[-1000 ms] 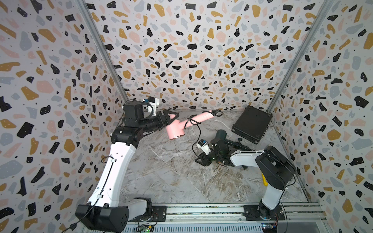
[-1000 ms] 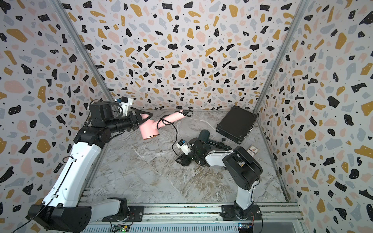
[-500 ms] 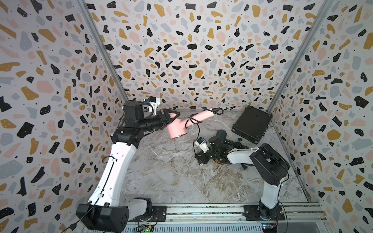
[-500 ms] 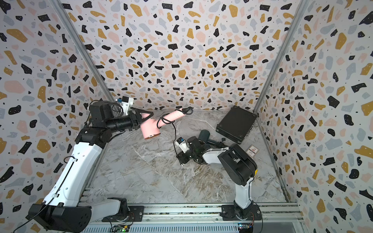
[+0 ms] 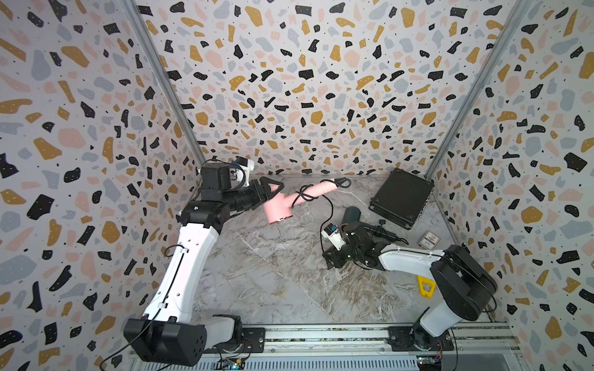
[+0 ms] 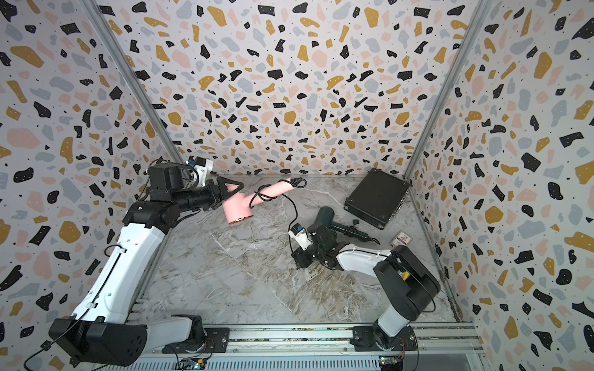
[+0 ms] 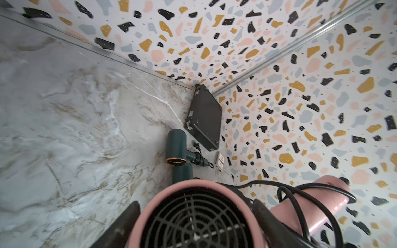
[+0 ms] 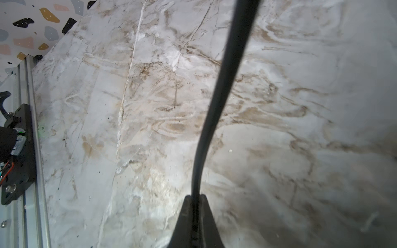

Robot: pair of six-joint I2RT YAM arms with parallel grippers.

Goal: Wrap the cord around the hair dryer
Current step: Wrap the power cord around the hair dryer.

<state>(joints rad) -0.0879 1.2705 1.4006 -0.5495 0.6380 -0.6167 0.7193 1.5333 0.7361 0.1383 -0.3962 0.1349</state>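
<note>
Cord (image 5: 332, 205): probably limp and light, best pinched along its slack run, where the right gripper (image 8: 194, 216) is closed tight on it; left gripper (image 5: 269, 196) clamps the rigid pink hair dryer (image 5: 279, 210) by its barrel.

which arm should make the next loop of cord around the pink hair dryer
Right. The right gripper is shut on the cord leading to the pink hair dryer. The left gripper holds that dryer off the table, so it is probably best kept as the steady holder.
</note>
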